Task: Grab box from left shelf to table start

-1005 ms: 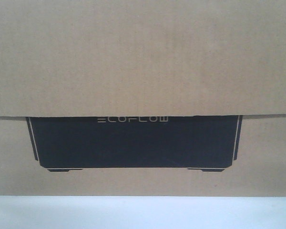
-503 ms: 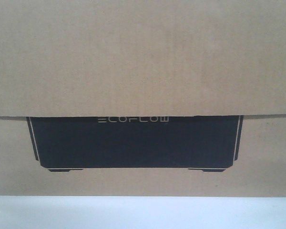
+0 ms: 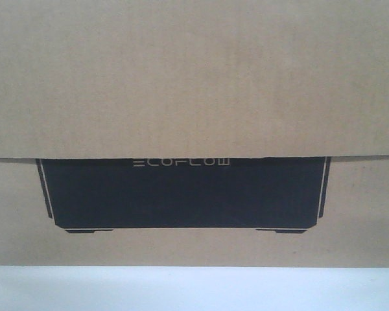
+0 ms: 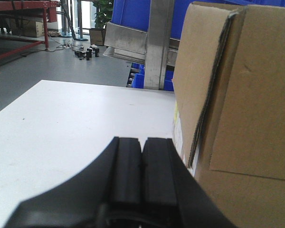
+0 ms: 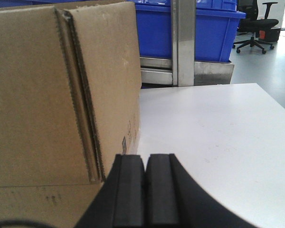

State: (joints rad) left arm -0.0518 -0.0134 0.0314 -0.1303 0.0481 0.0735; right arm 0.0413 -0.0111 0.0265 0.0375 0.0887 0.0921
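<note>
Front view, item one: box (image 3: 194, 78), brown corrugated card with a black panel and white ECOFLOW lettering, fills nearly the whole frame and stands on the white desk (image 3: 194, 291), whose near edge shows as a pale strip below it. Its long axis runs left to right across me, one end toward each arm.

Item two: desk (image 4: 61, 128), wider than the box, bare surface showing on both outer sides.

Item three: left shelf (image 4: 159, 42), steel rail and upright beyond the far edge of the desk, blue bins (image 5: 204, 33) behind it; the box is off it.

Item four: my left hand (image 4: 141, 178), fingers clenched together, nothing between them; the box's left end lies just to its right, near, contact not visible.

Item five: my right hand (image 5: 145, 190), likewise clenched on nothing; the box's right end lies just to its left. Both hands flank the box about equally; neither looks clearly nearer.
</note>
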